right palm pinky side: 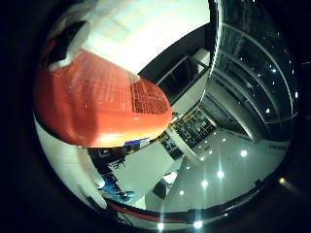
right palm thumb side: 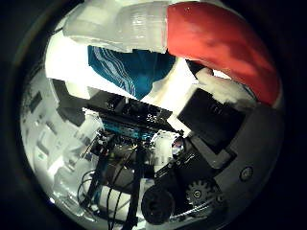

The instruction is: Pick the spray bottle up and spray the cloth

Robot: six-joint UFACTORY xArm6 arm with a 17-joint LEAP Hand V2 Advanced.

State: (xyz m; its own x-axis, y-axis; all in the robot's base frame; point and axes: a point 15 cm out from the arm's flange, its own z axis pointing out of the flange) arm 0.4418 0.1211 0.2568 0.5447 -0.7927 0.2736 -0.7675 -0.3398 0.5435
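Observation:
The spray bottle (right palm pinky side: pixel 92 97) has an orange-red body with printed text and fills much of the little finger side palm view, close against the palm. In the thumb side palm view its red body (right palm thumb side: pixel 225 43) curves along the edge, with a clear whitish part beside it. My right hand (right palm thumb side: pixel 216 115) shows as black and white finger parts curled against the bottle's side. A teal cloth (right palm thumb side: pixel 129 69) with white wavy lines lies on a white table (right palm thumb side: pixel 67 67), beyond the bottle and away from the hand.
The hand's geared and black body parts (right palm thumb side: pixel 168 196) fill the lower thumb side view. The little finger side view looks past the bottle at a room with shelving (right palm pinky side: pixel 194 126), a dark ceiling and several ceiling lights (right palm pinky side: pixel 219 175).

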